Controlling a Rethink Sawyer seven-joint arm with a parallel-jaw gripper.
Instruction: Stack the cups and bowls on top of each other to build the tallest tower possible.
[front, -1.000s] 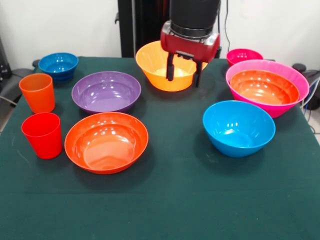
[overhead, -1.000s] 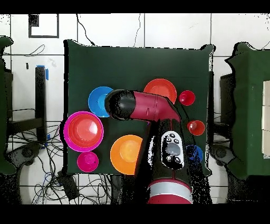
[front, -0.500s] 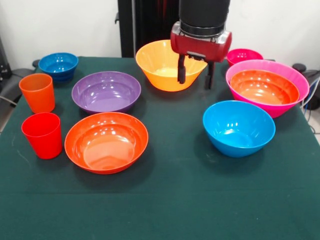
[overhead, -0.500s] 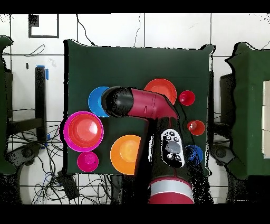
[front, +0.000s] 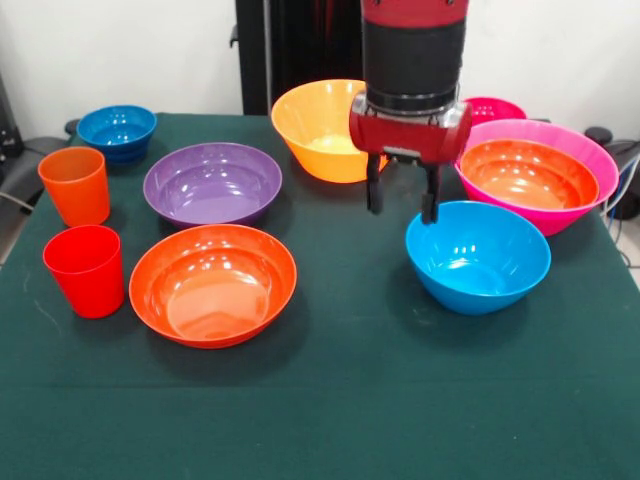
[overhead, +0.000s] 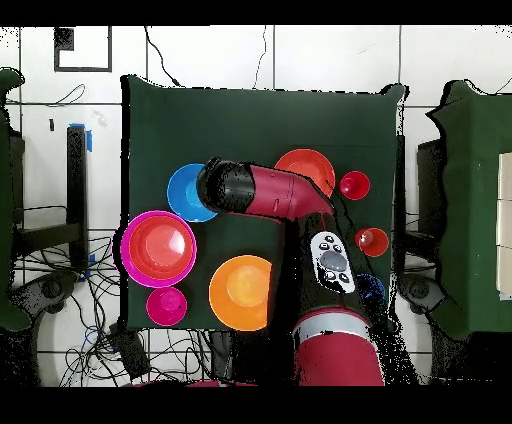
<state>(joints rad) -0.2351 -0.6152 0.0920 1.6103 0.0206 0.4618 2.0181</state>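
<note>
My gripper (front: 402, 212) hangs open and empty over the cloth, just off the left far rim of the big blue bowl (front: 478, 255). Behind that bowl stands the tower (front: 592, 152): a large pink bowl with a red-orange bowl (front: 528, 172) nested inside. The yellow-orange bowl (front: 312, 125) sits behind the gripper. A purple bowl (front: 212, 183) and a second red-orange bowl (front: 212, 283) lie at centre left. The orange cup (front: 75, 185) and the red cup (front: 85, 270) stand upright at the left. From overhead the arm covers the purple bowl and part of the blue bowl (overhead: 183, 193).
A small blue bowl (front: 117, 128) sits at the far left corner. A small pink-red bowl (front: 490, 108) is behind the tower. The green cloth (front: 350, 400) is bare along the near side. Overhead, the pink bowl (overhead: 130, 250) lies close to the table's left edge.
The gripper has left the yellow-orange bowl, moving toward the camera, right and down to the blue bowl's rim. It stays open and empty. No bowl or cup has moved.
</note>
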